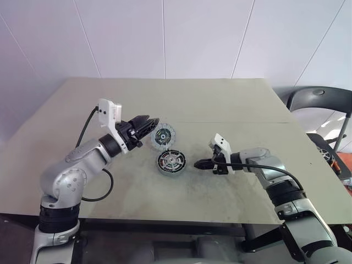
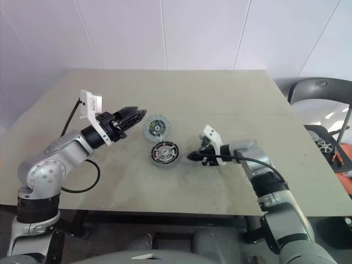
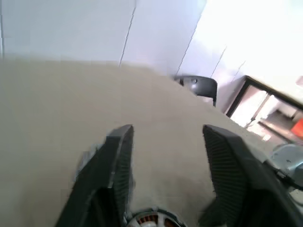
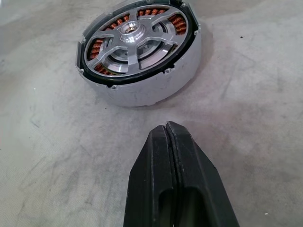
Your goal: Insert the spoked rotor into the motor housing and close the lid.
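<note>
Here, motor housing [image 4: 137,52] spoked, lid [image 1: 163,136] beside, right gripper [image 4: 169,137] pressed together.

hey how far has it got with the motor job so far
Done: the spoked rotor sits inside the motor housing. In hand: nothing; the left gripper hovers open beside the lid, and the right gripper is shut near the housing. Left: closing the lid, which lies on the table.

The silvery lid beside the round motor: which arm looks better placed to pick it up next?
Probably the left. Its end effector stands open right beside the lid, pointing toward it. The right end effector is shut and lies on the far side of the motor housing.
</note>
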`<action>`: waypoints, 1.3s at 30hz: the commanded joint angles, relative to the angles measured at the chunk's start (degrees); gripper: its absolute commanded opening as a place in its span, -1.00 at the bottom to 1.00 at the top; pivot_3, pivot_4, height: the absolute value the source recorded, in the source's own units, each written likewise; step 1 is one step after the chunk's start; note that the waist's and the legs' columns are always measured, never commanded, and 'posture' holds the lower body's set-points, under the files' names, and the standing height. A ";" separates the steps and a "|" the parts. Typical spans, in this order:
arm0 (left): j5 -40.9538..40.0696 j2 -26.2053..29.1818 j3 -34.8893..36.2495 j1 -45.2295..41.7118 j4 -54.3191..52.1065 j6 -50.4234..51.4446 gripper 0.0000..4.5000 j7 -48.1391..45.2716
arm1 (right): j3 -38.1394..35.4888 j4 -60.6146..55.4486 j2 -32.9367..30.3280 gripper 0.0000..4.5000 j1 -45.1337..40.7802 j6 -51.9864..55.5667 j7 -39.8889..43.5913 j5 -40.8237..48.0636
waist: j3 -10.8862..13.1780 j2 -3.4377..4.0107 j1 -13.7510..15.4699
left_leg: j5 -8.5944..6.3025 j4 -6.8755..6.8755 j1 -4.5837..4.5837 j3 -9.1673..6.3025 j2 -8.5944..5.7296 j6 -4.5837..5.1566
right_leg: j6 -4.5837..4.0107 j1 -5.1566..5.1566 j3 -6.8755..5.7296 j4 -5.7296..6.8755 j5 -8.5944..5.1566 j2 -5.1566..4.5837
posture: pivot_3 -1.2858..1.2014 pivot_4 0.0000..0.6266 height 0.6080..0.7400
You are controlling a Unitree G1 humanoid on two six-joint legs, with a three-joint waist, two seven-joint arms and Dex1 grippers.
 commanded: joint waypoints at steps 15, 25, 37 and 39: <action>23.35 -12.06 -13.21 -0.29 22.23 -19.60 -0.99 -9.33 | -0.77 -4.65 3.56 -1.00 0.35 1.64 -2.21 1.50 | 0.04 -0.05 0.82 | 0.00 0.09 -0.12 -0.03 0.01 0.02 | 0.04 -0.10 0.00 0.11 0.01 0.02 | 0.03 -1.00 1.00; 26.52 -9.61 -16.32 0.20 25.80 -8.11 -0.99 -11.45 | -0.61 -3.87 4.34 -1.00 -0.27 1.21 -2.86 1.35 | 0.03 -0.07 0.80 | 0.00 0.19 0.03 -0.04 0.01 0.03 | 0.04 -0.07 0.00 0.35 0.00 0.07 | 0.03 -1.00 1.00; 16.65 -14.29 -6.27 1.67 16.36 -12.16 -0.99 -15.18 | -2.99 -5.77 5.47 -1.00 -1.06 1.63 -2.09 4.39 | 0.01 -0.06 0.08 | 0.01 0.21 0.02 -0.07 0.02 0.03 | 0.04 -0.08 -0.01 0.41 0.00 0.05 | 0.03 -1.00 1.00; 14.93 -13.70 -4.68 2.55 14.28 -12.99 -0.99 -16.80 | -3.55 -7.65 5.42 -1.00 -1.59 2.63 -1.41 6.08 | 0.03 -0.05 -0.02 | 0.01 0.19 0.01 -0.07 0.03 0.03 | 0.04 -0.13 -0.01 0.45 0.00 0.06 | 0.03 -1.00 1.00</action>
